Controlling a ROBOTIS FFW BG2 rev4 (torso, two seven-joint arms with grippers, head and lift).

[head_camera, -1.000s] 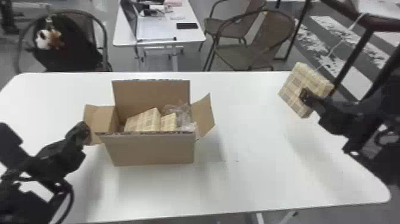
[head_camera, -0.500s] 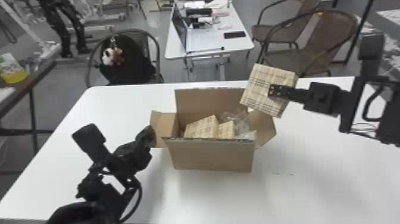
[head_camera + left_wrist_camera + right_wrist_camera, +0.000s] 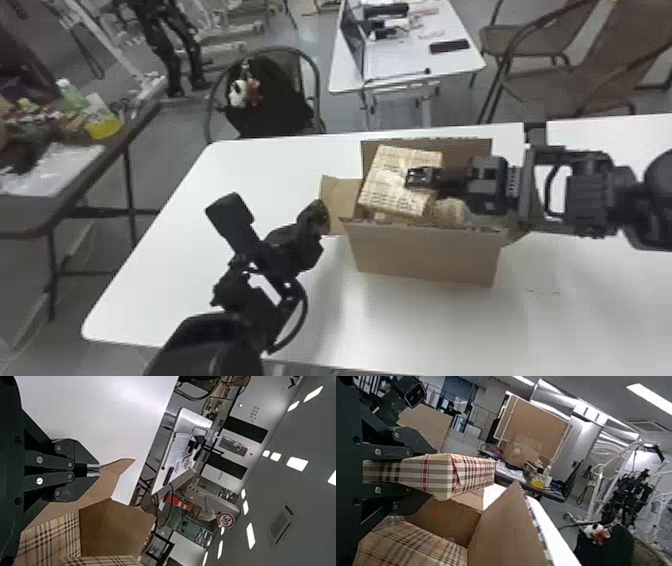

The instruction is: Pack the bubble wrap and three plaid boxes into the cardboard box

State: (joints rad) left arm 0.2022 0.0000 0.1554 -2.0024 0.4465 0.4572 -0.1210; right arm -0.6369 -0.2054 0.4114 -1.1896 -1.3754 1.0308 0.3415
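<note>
White table (image 3: pixel 165 280), broad, in front; cardboard box sits on it. Dark-edged side table (image 3: pixel 40 227) off to the left, a pale desk (image 3: pixel 345 75) beyond. Woven armchairs (image 3: pixel 590 80) stand at far right; another chair (image 3: pixel 310 65) behind the table carries a black bag (image 3: pixel 272 112).

Cardboard box (image 3: pixel 425 255): upright, top open, left flap (image 3: pixel 337 200) folded outward. Right arm reaches across from the right edge over its opening. Left arm comes in from the bottom, on the near left side.

Right gripper (image 3: pixel 417 178) grips a plaid box (image 3: pixel 395 182), tilted, over the left part of the opening. Right wrist view: one finger to each face, held box clamped between. Left gripper (image 3: pixel 322 212) is at the left flap; in the left wrist view, left gripper (image 3: pixel 93 470) has its fingers drawn together, tips at the cardboard. Cannot tell whether the flap is pinched between them.

Another plaid box (image 3: pixel 415 546) lies inside the carton, beneath the held one. Count of those inside: cannot tell, partly hidden. Clear, crinkled bubble wrap (image 3: pixel 479 218) on the right side of the interior, half covered by the right arm.

Small stuff: yellow container (image 3: pixel 105 127) on the side table, dark phone (image 3: pixel 449 46) on the desk, panda toy (image 3: pixel 237 93) hanging on the bag.
</note>
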